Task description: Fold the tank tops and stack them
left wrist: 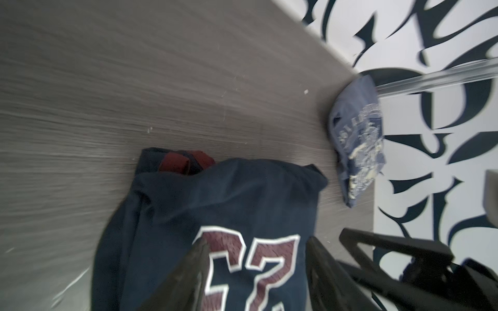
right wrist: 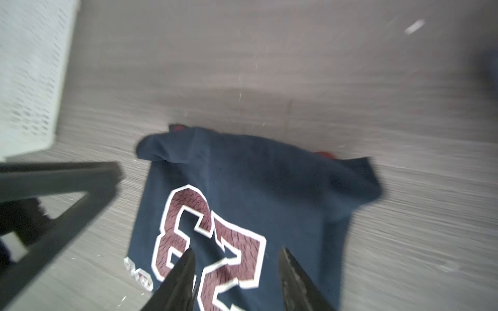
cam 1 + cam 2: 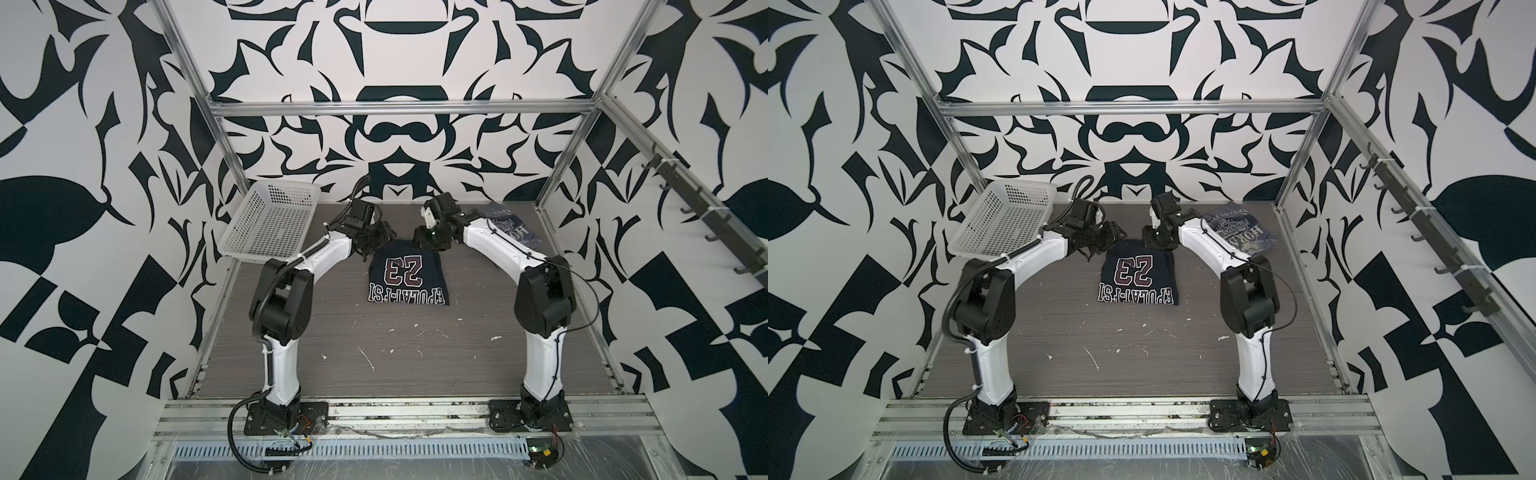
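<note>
The navy tank top [image 3: 407,276] [image 3: 1138,278] lies folded at the table's middle, its red "23" and white lettering facing up. The slate-blue tank top [image 3: 509,224] [image 3: 1237,230] lies folded at the back right, partly hidden behind my right arm. My left gripper [image 3: 369,251] [image 1: 257,242] hovers at the navy top's far left corner, open with nothing between its fingers. At the far right corner my right gripper [image 3: 431,247] [image 2: 237,251] is open too and holds nothing. Red trim [image 1: 186,163] peeks out at the navy top's far edge. The slate-blue top [image 1: 355,134] also shows in the left wrist view.
A white perforated basket [image 3: 270,220] [image 3: 1005,220] stands tilted at the back left, close to my left arm. The grey wood-grain table [image 3: 415,353] carries white scuff marks. Metal frame posts stand at the back corners, and a hook rail runs along the right wall.
</note>
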